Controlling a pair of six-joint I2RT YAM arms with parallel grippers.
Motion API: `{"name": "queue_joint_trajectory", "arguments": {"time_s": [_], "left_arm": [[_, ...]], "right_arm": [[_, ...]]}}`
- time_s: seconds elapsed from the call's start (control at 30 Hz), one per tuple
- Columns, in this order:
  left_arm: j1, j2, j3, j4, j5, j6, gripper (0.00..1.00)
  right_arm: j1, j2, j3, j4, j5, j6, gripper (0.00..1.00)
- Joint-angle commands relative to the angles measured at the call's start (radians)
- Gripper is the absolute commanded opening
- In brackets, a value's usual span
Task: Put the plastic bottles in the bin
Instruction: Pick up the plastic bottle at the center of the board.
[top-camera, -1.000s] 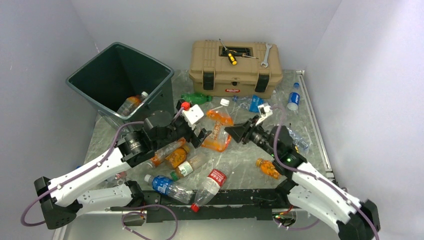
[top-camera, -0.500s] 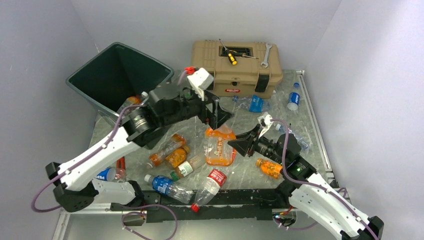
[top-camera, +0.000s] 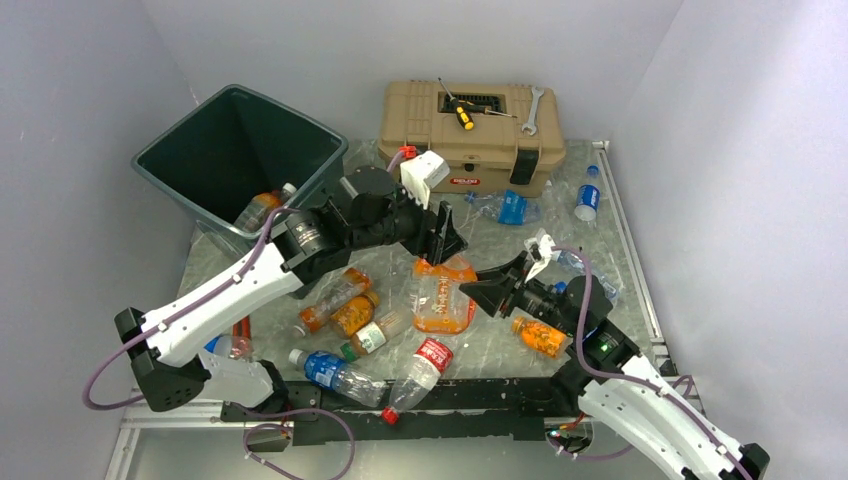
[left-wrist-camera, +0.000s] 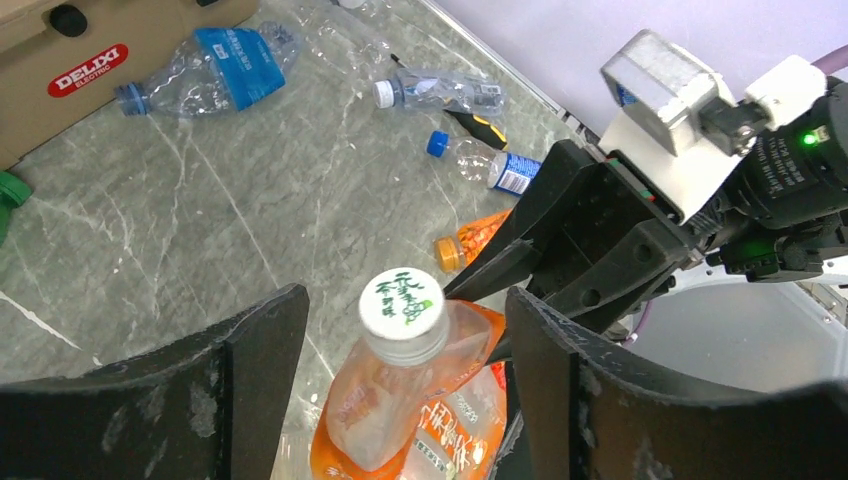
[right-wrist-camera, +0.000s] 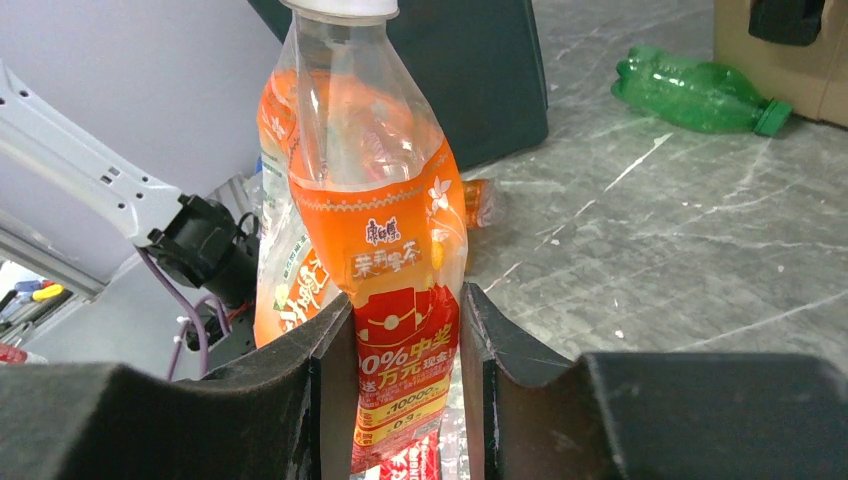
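Bin (top-camera: 225, 140) in the upper left of the overhead view, dark green, and there's one orange-tinted bottle (top-camera: 262, 208) already lying inside against its near wall. Tan toolbox (top-camera: 470, 150) at top centre, sitting at the back of the marble table (top-camera: 550, 200).

Left claw (top-camera: 443, 235) reaches from the lower left into mid-frame, spread wide. In its wrist view the two dark fingers (left-wrist-camera: 250, 380) flank the white cap of the crushed orange bottle (left-wrist-camera: 400, 400) with a gap on either side, gripping nothing. Right claw (top-camera: 478, 290) comes in from the lower right and has that same bottle, pinched tight across the lower label, cap pointing up in its own wrist view. So the bottle is at centre frame, well apart from the bin; whether its base touches the table, can't tell.

Loose bottles now:
- a cluster (top-camera: 355, 315) lies lower left of centre
- a small orange one (top-camera: 538, 337) sits beside the right arm
- a blue-labelled one (top-camera: 510, 208) lies just in front of the toolbox
- a green one (right-wrist-camera: 700, 95) shows at the upper right of the right wrist view

Smallest of all, a screwdriver (top-camera: 462, 115) and a wrench (top-camera: 531, 110) lie on the toolbox lid
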Motion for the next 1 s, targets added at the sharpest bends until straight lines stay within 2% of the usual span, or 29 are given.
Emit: {"name": "queue_joint_trajectory", "arguments": {"time_s": [0.0,0.1,0.2,0.27,0.37,0.43,0.53,0.57,0.67,0.73,0.77,0.97], "left_arm": [[-0.002,0.01,0.034,-0.002,-0.002,-0.015,0.73],[-0.002,0.016,0.031,0.005,0.024,-0.018,0.62],[-0.002,0.021,0.027,0.014,0.038,-0.023,0.62],[-0.002,0.021,0.025,0.019,0.046,-0.022,0.58],[-0.002,0.023,0.023,0.02,0.055,-0.022,0.39],[-0.003,0.022,0.021,0.019,0.064,-0.023,0.32],[-0.004,0.021,0.016,0.024,0.078,-0.027,0.3],[-0.004,0.021,0.016,0.025,0.084,-0.029,0.33],[-0.003,0.024,0.017,0.023,0.098,-0.033,0.48],[-0.003,0.023,0.015,0.023,0.102,-0.035,0.53],[-0.003,0.023,0.014,0.024,0.104,-0.035,0.52],[-0.003,0.027,0.011,0.03,0.124,-0.04,0.26]], "right_arm": [[0.007,-0.024,0.002,0.026,0.012,-0.018,0.0],[0.007,-0.031,0.001,0.022,0.016,-0.014,0.0],[0.008,-0.033,0.006,0.014,0.015,-0.014,0.0],[0.008,-0.036,0.01,0.009,0.018,-0.013,0.0],[0.01,-0.041,0.012,0.006,0.02,-0.012,0.0],[0.01,-0.043,0.015,0.002,0.022,-0.012,0.0],[0.01,-0.042,0.019,-0.003,0.023,-0.012,0.0],[0.011,-0.041,0.021,-0.005,0.024,-0.013,0.0],[0.012,-0.047,0.021,-0.007,0.026,-0.01,0.0],[0.012,-0.05,0.021,-0.007,0.029,-0.01,0.0],[0.012,-0.053,0.02,-0.008,0.03,-0.01,0.0],[0.013,-0.06,0.015,-0.01,0.039,-0.007,0.0]]}}
